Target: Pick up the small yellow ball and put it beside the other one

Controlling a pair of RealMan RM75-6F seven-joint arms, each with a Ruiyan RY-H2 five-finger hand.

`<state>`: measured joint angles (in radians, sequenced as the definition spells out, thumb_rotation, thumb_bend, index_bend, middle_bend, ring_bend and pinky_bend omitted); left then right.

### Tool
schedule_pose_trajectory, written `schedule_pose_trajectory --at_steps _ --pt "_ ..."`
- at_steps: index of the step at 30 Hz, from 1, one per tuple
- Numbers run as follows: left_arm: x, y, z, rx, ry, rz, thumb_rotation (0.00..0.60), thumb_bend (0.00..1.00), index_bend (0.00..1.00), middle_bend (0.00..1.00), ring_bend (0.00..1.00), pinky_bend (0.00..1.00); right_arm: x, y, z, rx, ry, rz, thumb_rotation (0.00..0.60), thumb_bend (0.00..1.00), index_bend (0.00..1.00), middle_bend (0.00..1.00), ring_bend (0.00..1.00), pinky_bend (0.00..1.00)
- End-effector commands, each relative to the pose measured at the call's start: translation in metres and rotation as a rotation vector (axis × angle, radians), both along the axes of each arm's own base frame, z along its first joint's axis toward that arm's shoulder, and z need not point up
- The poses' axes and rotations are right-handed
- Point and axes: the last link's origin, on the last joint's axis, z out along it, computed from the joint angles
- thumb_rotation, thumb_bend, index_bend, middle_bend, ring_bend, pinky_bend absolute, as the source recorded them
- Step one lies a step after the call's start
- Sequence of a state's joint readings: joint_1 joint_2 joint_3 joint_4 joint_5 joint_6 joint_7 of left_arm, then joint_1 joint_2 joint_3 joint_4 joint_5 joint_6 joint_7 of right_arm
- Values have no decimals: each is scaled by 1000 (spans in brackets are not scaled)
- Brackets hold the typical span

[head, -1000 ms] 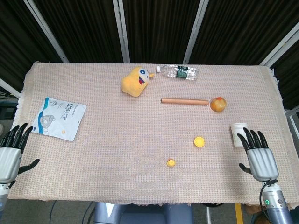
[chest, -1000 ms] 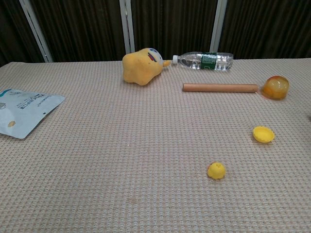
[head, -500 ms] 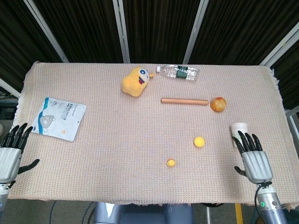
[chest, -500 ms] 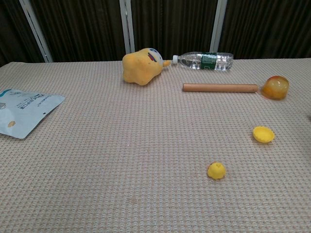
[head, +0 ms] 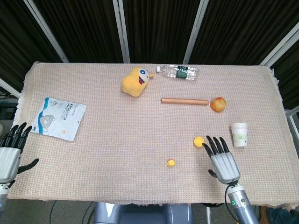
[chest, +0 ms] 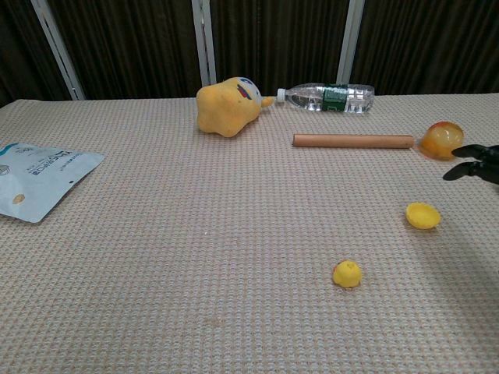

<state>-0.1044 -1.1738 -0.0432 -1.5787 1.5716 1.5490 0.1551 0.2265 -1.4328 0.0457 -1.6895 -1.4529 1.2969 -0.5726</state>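
Two small yellow balls lie on the woven tablecloth. One ball (head: 171, 163) (chest: 347, 273) sits near the front edge. The other ball (head: 199, 141) (chest: 422, 215) lies farther back and to the right. My right hand (head: 222, 159) is open, fingers spread, palm down, just right of both balls, its fingertips (chest: 472, 161) close beside the farther ball and apart from it. My left hand (head: 10, 153) is open at the table's front left corner, holding nothing, and shows only in the head view.
A white paper cup (head: 239, 134) stands right of my right hand. Farther back lie a brown stick (head: 185, 101), an orange-red fruit (head: 218, 104), a water bottle (head: 178, 72) and a yellow plush toy (head: 135, 81). A mask packet (head: 60, 117) lies at the left.
My right hand has moved left from beside the cup toward the balls, uncovering the cup, and its fingertips now show in the chest view. The left hand and both balls have stayed put.
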Motion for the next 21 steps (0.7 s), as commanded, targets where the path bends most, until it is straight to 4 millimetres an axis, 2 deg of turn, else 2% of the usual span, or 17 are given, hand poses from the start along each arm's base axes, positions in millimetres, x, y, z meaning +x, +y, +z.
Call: schedule_pose_trajectory --at_steps 1,11,21 --pt "0 0 0 -1 -3 0 600 0 0 0 0 172 3 -8 -14 18 22 -8 600 11 167 0 0 0" --pt "1 1 -1 -5 -3 -9 600 0 0 0 0 172 -4 -9 -42 52 -3 -117 600 77 208 0 0 0" --pt "0 2 0 14 -2 0 600 0 0 0 0 172 14 -6 -62 77 -37 -119 600 87 232 0 0 0"
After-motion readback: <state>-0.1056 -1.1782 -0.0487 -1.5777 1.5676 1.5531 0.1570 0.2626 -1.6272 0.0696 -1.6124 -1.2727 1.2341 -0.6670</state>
